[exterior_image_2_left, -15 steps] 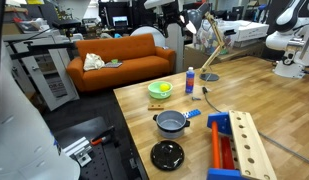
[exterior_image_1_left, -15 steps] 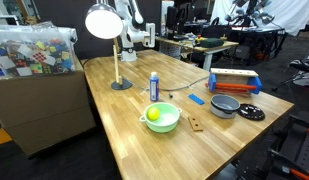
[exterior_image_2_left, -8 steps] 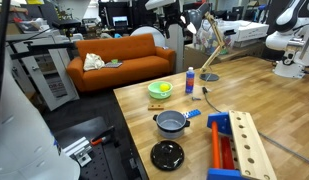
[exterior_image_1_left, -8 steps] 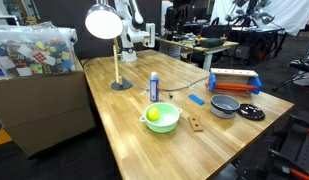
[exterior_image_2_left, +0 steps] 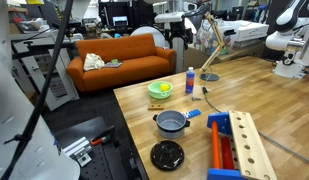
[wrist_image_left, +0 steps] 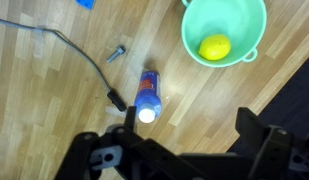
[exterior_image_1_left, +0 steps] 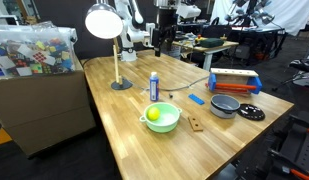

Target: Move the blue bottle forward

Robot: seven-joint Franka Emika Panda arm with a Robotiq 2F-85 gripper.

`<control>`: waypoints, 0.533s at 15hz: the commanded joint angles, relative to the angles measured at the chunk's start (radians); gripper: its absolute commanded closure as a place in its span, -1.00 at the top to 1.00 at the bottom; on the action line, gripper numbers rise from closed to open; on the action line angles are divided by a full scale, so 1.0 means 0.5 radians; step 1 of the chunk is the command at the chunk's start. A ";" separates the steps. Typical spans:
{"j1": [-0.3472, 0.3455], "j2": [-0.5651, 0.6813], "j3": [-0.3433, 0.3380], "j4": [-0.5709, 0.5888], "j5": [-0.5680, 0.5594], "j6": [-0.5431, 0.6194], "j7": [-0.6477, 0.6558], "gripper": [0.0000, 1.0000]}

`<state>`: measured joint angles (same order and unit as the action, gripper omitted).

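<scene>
The blue bottle stands upright on the wooden tabletop, between the base of the desk lamp and the green bowl, near the bowl but apart from it. In the wrist view it is seen almost from straight above, its white top facing the camera, with the plug end of a dark cable lying just beside its base. The end effector hangs well above the tabletop with its jaws spread wide and nothing between them. In an exterior view it shows as a dark shape high up behind the bottle. The bottle looks like a small, slim plastic one, so it is probably light, stiff enough to take a firm squeeze, and smooth on its sides. Being tall for its narrow foot, it would tip easily if nudged near the top or caught by only one finger. A hold around the middle of the blue body, below the white upper part, with the jaws square to its sides, seems the safest place. The descent should keep the fingers off the cable and the rim of the bowl, which holds a yellow fruit
</scene>
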<state>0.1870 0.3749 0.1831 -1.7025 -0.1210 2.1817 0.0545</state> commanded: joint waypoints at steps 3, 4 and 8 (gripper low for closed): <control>0.037 0.095 -0.042 0.106 0.010 -0.025 -0.013 1.00; 0.040 0.095 -0.041 0.119 0.010 -0.045 -0.013 1.00; 0.043 0.096 -0.041 0.134 0.010 -0.066 -0.013 1.00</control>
<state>0.1930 0.4228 0.1794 -1.6390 -0.1244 2.1515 0.0524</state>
